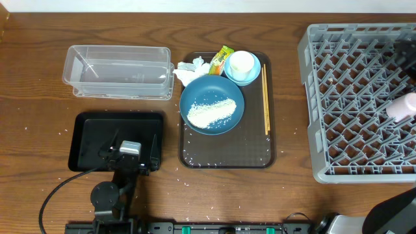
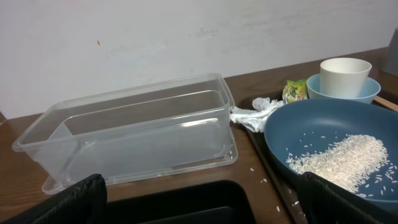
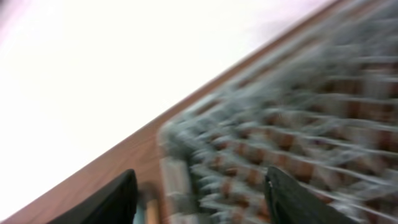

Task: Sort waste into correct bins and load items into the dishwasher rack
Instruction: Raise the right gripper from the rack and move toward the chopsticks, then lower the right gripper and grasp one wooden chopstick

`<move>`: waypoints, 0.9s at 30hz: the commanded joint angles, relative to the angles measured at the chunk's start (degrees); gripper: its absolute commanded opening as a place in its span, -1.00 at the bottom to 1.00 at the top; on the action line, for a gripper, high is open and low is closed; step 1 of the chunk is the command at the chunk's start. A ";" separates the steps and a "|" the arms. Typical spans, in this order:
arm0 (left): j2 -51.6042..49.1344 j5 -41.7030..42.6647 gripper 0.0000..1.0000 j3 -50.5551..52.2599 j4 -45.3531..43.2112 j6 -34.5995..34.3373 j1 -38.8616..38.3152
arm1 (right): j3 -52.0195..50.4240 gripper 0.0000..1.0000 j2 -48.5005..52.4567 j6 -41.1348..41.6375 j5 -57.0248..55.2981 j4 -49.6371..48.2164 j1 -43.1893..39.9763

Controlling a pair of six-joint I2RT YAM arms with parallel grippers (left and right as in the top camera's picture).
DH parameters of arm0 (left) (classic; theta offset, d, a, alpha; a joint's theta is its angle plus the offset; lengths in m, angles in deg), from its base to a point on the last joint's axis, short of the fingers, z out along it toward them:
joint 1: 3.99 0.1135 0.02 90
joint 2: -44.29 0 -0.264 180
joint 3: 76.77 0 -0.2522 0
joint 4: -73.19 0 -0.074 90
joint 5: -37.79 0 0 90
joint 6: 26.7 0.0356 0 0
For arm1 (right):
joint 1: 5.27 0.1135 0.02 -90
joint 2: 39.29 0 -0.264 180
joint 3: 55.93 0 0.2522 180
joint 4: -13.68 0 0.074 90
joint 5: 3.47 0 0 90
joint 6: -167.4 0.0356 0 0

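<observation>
Overhead, the left end effector [image 1: 136, 138] hung released over the black tray [image 1: 84, 123], with the clear tub [image 1: 117, 71] beyond it, and the pink cup [image 1: 403, 106] lay in the rack [image 1: 351, 97]. Left wrist showed its fingers spread wide, the tub straight ahead and the blue plate [image 2: 311, 130] of rice [image 2: 342, 158] ahead to the right. Right wrist, though blurred, showed the right end effector [image 3: 202, 193] released and gripping nothing, the rack just ahead of it.
</observation>
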 commanded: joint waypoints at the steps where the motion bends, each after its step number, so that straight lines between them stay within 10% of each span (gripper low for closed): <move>1: 0.26 0.17 1.00 1.57 0.96 -0.26 0.13 | 0.00 0.57 -0.28 0.83 6.71 1.29 7.02; 16: 0.26 0.17 1.00 1.57 0.96 -0.28 0.13 | -0.09 0.98 5.14 -11.63 -16.59 9.90 36.04; 21: 0.26 0.17 1.00 1.57 0.96 -0.26 0.13 | -0.09 0.15 10.64 -11.06 -25.68 9.92 40.76; 27: 0.26 0.17 1.00 1.57 0.96 -0.28 0.13 | -0.09 -0.32 17.57 -8.22 -26.75 9.62 44.02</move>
